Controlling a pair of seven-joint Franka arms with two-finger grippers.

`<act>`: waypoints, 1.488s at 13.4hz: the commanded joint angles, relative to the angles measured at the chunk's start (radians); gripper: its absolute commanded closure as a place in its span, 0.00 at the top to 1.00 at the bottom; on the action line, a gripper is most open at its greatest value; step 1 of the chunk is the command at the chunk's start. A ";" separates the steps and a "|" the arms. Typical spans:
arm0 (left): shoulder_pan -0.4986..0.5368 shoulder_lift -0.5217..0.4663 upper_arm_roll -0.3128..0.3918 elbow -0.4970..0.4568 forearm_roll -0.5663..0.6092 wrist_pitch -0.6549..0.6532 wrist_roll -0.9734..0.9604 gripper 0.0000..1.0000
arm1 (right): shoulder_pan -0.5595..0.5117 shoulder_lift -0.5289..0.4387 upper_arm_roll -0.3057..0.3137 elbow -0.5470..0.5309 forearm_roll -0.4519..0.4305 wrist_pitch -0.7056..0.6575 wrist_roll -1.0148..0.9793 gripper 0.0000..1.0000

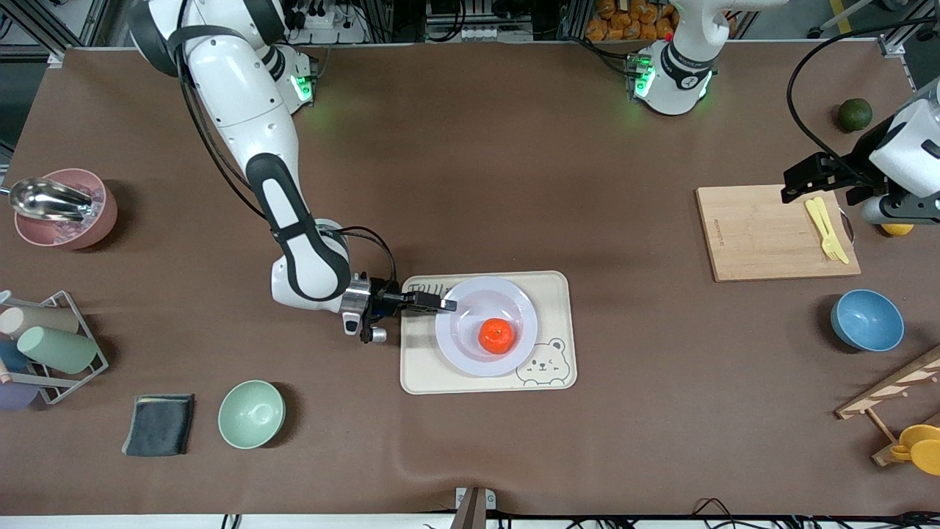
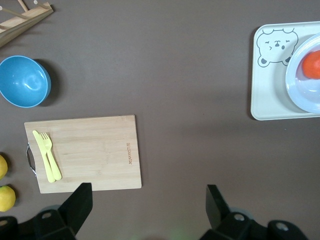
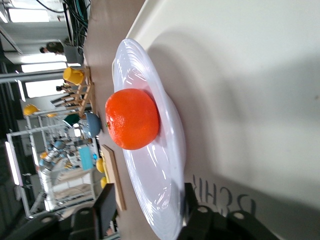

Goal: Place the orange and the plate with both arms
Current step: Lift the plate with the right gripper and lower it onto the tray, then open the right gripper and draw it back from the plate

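Note:
The white plate [image 1: 459, 345] lies on the cream bear tray [image 1: 558, 294] in the middle of the table, and the orange [image 1: 496, 336] sits in its shallow centre. My right gripper [image 1: 446, 303] is at the plate's rim on the side toward the right arm's end, open, with one finger above the rim and one below. The right wrist view shows the orange [image 3: 132, 119] on the plate [image 3: 150, 175], with a gap between the upper finger and the rim at the right gripper [image 3: 150, 210]. My left gripper [image 1: 822, 192] waits open over the cutting board [image 1: 756, 235], holding nothing [image 2: 147, 200].
A yellow fork and knife [image 1: 826, 228] lie on the board. Nearby are a blue bowl [image 1: 867, 319], a lemon [image 1: 897, 229], a dark green fruit [image 1: 855, 114] and a wooden rack [image 1: 896, 397]. Toward the right arm's end: green bowl [image 1: 251, 414], dark cloth [image 1: 158, 424], cup rack [image 1: 44, 345], pink bowl [image 1: 66, 208].

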 commanded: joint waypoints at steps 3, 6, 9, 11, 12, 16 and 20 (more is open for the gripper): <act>0.000 -0.008 -0.001 -0.001 -0.004 -0.012 0.013 1.00 | 0.001 -0.062 -0.073 -0.003 -0.217 -0.003 0.008 1.00; -0.006 -0.021 -0.002 0.000 -0.004 -0.020 0.006 1.00 | -0.010 -0.140 -0.074 -0.026 -0.379 -0.002 0.063 1.00; -0.006 -0.053 -0.004 -0.003 -0.003 -0.038 0.008 1.00 | -0.028 -0.281 -0.074 -0.063 -0.707 -0.003 0.275 1.00; -0.006 -0.067 -0.004 -0.003 0.001 -0.040 0.006 1.00 | -0.060 -0.382 -0.070 -0.090 -0.970 -0.040 0.414 1.00; -0.006 -0.079 -0.011 -0.004 0.002 -0.040 0.008 1.00 | -0.082 -0.424 -0.070 -0.096 -1.063 -0.092 0.459 1.00; 0.002 -0.103 -0.050 -0.009 0.062 -0.040 0.003 1.00 | -0.226 -0.566 -0.065 -0.089 -1.301 -0.319 0.489 1.00; 0.005 -0.104 -0.050 -0.009 0.062 -0.043 0.003 1.00 | -0.321 -0.717 -0.050 -0.038 -1.582 -0.495 0.492 1.00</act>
